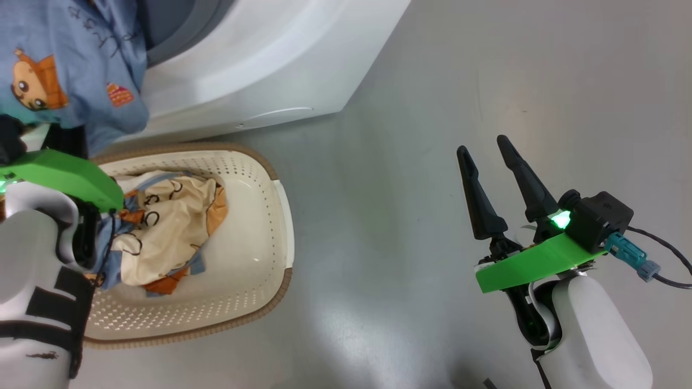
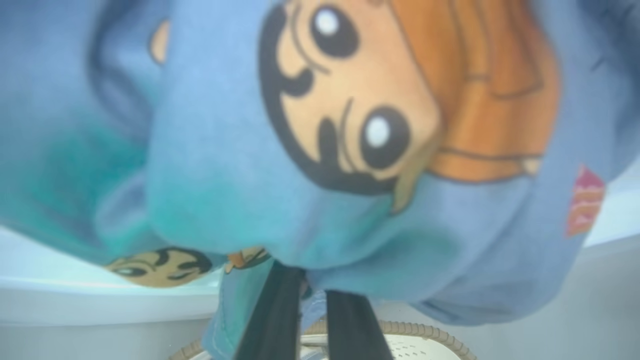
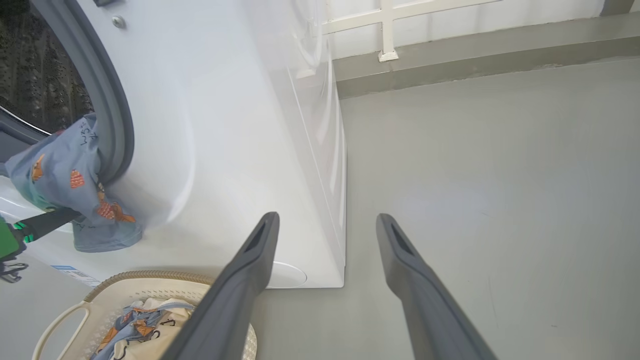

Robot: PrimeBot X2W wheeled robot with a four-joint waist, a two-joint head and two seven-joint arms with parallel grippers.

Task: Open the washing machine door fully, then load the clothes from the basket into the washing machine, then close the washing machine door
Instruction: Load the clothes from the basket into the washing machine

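Loading step, partway thru. One blue piece (image 1: 70, 65) w/ cartoon print hangs over the lower lip of the washing machine (image 1: 259, 59) mouth, part inside, part down its front. Left pincer (image 2: 312, 292) is at that mouth under the cloth, fingers drawn nearly together. Can't tell if fabric is nipped btwn them, as the tips are buried in folds and that close view is blurry. Right pincer (image 1: 483, 148) hangs over bare floor, clear of the machine, spread wide, holding nothing. Basket (image 1: 281, 216) sits at the machine's foot w/ more clothes (image 1: 173, 227) in it, cream + blue. Next move, I'd say: push the hanging piece past the gasket (image 3: 112, 115) into the drum (image 3: 40, 60), then fetch the rest. How far the door stands open, can't tell.
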